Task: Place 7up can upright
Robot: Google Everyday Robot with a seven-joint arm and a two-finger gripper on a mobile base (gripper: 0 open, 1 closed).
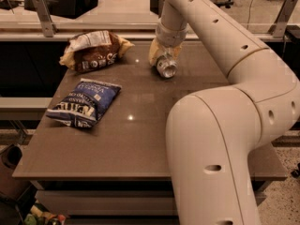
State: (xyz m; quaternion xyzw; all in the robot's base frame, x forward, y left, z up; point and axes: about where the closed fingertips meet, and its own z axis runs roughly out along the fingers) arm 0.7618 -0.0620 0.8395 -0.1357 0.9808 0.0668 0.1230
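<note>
The 7up can (167,67) is a small silvery can at the far middle of the brown table (140,135). It is tilted, its round end facing the camera. My gripper (161,55) reaches down over the can from behind, at the end of the white arm, with its yellowish fingers (153,52) around the can's far part. The gripper looks shut on the can, which is at or just above the table top.
A brown chip bag (91,49) lies at the far left of the table. A blue chip bag (84,102) lies at the left middle. My large white arm (220,125) covers the table's right side. A counter with a rail runs behind the table.
</note>
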